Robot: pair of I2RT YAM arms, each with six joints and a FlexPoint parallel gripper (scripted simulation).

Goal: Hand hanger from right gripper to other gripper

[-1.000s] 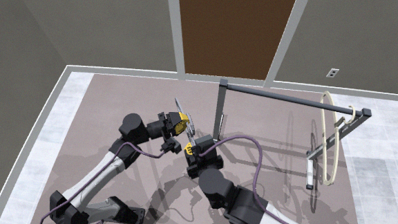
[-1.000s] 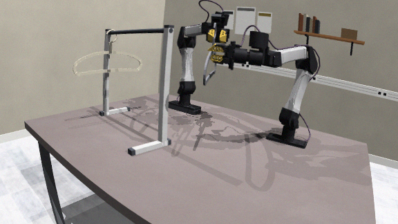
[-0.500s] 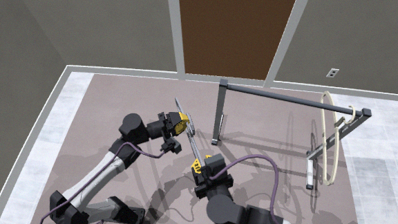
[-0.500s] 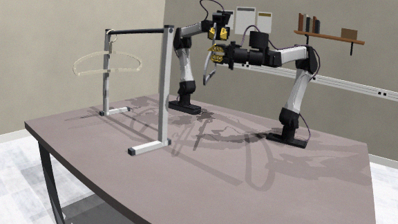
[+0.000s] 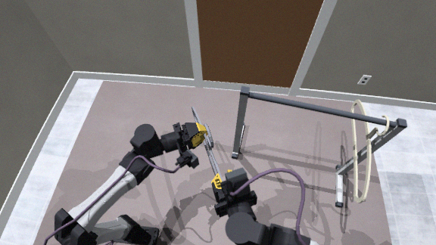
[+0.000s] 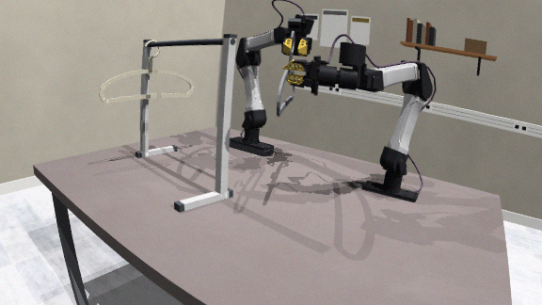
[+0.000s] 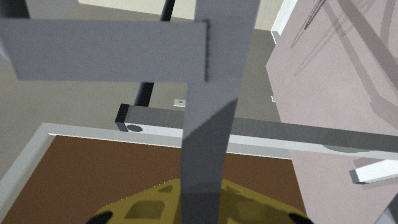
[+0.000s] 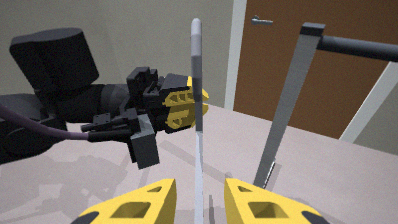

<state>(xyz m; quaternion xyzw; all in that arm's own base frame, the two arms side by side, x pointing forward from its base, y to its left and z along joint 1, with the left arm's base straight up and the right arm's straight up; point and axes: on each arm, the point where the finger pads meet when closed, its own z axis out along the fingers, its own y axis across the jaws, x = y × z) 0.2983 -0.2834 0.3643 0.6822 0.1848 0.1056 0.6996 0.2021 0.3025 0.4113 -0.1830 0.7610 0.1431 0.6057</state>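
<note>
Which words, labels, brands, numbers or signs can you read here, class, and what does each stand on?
None can be read as text.
Wall sheets: a dark or brownish band across the top of each; any print is too small and blurred to read.
Books on the wall shelf: no lettering can be made out on the spines.

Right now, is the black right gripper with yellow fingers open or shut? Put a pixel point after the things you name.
The right gripper (image 5: 222,176) (image 6: 295,46) (image 8: 200,187) is open: the right wrist view shows its fingers apart, gaps on both sides of the gray hanger (image 5: 213,162) (image 6: 280,94) (image 7: 207,115) (image 8: 196,55).
</note>
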